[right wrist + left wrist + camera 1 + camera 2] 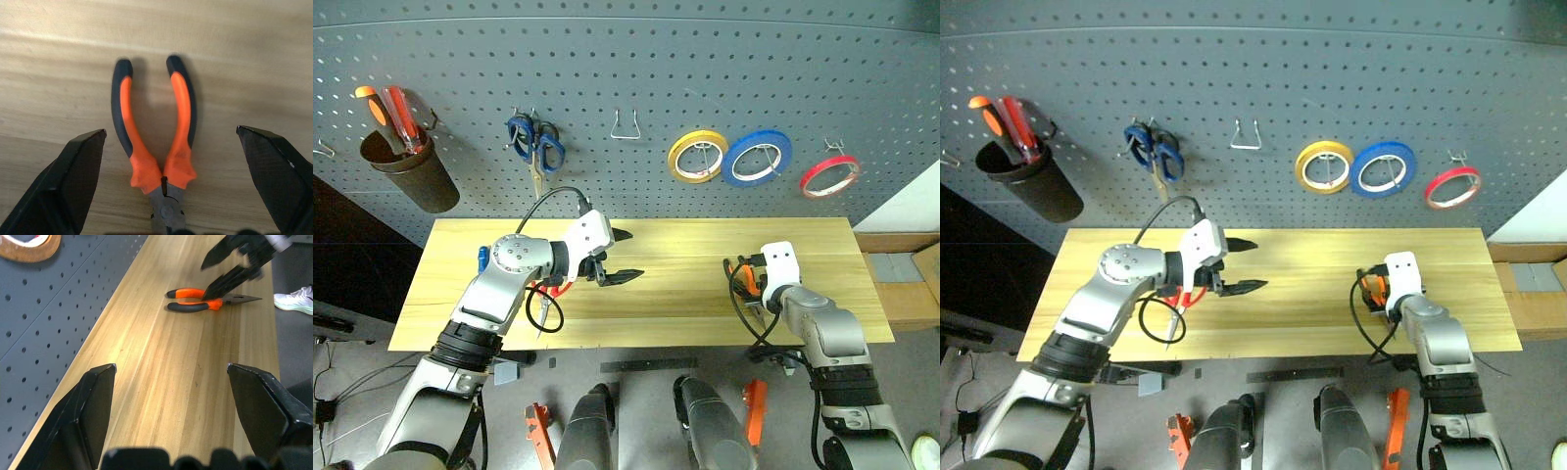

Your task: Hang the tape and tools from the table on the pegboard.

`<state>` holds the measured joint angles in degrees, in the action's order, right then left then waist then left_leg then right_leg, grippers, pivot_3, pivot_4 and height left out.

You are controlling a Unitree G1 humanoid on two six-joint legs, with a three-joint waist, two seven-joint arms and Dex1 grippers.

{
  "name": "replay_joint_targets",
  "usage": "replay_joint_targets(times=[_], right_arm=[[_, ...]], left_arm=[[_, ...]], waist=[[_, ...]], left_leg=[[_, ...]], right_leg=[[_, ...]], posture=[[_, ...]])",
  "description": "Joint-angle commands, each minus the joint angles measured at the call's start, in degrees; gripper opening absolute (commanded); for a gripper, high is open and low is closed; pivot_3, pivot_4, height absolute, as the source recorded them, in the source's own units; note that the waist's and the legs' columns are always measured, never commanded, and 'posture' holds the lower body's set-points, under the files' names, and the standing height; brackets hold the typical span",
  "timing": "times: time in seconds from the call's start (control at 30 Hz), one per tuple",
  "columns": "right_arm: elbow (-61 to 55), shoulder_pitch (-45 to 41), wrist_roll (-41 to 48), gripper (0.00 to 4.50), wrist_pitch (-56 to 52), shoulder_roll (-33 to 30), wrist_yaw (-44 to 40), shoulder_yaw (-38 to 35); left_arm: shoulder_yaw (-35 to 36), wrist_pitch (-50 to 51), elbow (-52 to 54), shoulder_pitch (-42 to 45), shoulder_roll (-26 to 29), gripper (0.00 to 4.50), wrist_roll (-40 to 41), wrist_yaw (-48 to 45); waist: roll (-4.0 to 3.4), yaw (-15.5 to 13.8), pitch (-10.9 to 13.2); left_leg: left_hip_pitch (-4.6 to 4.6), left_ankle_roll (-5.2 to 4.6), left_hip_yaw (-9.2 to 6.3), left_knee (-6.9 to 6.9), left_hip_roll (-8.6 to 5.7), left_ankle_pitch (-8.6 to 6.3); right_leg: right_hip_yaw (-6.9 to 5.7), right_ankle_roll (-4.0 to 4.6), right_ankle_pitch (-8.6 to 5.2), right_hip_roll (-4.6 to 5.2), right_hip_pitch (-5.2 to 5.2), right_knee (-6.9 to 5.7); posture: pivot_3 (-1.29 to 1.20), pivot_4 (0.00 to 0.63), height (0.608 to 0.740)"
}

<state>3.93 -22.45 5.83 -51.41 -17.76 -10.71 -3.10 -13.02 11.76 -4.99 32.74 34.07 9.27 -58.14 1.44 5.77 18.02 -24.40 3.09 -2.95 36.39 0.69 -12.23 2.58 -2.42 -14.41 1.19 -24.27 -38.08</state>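
the pegboard holds three tape rolls: one yellow, one blue and one thin red tape, plus one blue scissors and one dark cup. one orange pliers lies on the light wood table, between the wide-open fingers of the right gripper. red scissors lie under the left arm. the left gripper is open, holding nothing

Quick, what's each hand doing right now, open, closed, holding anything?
Left hand: open, holding nothing, above the table.
Right hand: open, empty, over the pliers.
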Motion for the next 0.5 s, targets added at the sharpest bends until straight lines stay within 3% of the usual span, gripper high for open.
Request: replay_joint_targets(times=[0.03,0.43,0.5], right_arm=[[2.7,-1.3,0.0,4.46,0.5,-1.0,-1.7,0.3],[15.9,-6.2,-1.1,4.46,5.0,-0.9,-4.6,2.8],[18.5,-7.2,-1.7,4.09,6.5,-1.2,-4.7,3.2]], left_arm=[[1.2,-1.2,2.3,-0.8,0.2,3.9,-0.2,0.0],[1.8,-0.9,2.8,-1.6,-0.5,3.9,-0.2,1.5],[2.0,-1.2,2.7,-1.8,-0.7,3.9,-0.1,2.0]], waist=[[0.0,-0.1,0.0],[0.04,-0.3,0.0],[0.09,-0.3,-0.1]], left_leg=[[0.0,0.0,0.0,0.0,0.0,0.0],[0.0,0.0,-0.04,0.28,0.02,0.0],[0.0,0.0,-0.04,0.35,0.02,0.0]], right_leg=[[-0.01,0.0,0.0,0.0,-0.01,-0.01],[-0.04,0.02,0.04,-0.03,0.03,-0.15],[-0.04,0.01,0.04,-0.03,0.06,-0.17]], posture=[[-0.13,0.294,0.74],[-0.12,0.281,0.74],[-0.12,0.276,0.74]])
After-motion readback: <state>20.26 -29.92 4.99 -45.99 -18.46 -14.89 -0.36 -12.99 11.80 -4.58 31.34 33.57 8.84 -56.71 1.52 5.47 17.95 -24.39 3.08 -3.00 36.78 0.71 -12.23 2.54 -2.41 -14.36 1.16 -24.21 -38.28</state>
